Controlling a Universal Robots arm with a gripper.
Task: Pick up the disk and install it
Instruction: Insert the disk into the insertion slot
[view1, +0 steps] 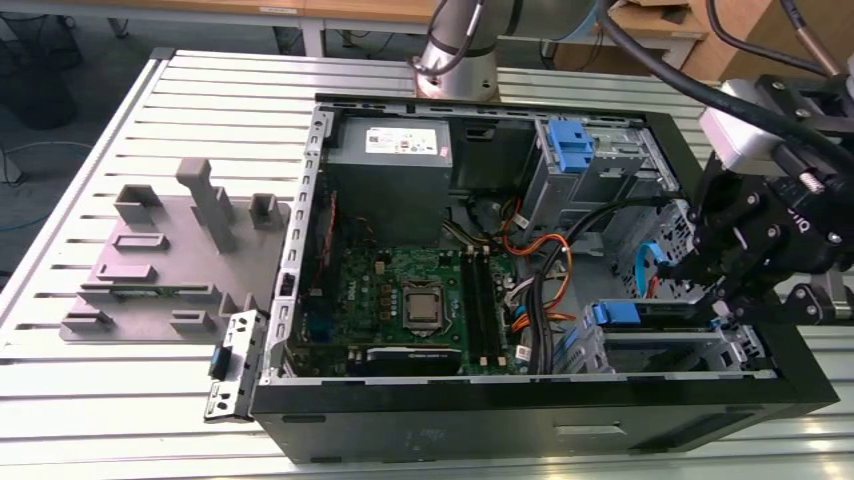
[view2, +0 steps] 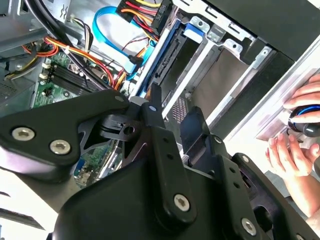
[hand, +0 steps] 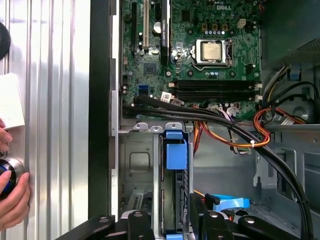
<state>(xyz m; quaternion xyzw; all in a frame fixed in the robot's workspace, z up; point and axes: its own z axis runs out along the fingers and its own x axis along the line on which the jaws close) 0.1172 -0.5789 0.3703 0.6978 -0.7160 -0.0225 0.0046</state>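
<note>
Black gripper (view1: 718, 300) at the exterior view's three o'clock, hold impossible to tell, hovers over the blue-railed disk (hand: 175, 190) on edge in the drive cage.

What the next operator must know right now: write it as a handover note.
Gripper: over the drive cage, straddling the disk; grip cannot be told.
Disk: on edge inside the cage, blue handle toward the motherboard.
Done: disk picked up and brought into the cage.
Left: full seating unconfirmed.
Note: a person's hand is on the table beside the case.
</note>
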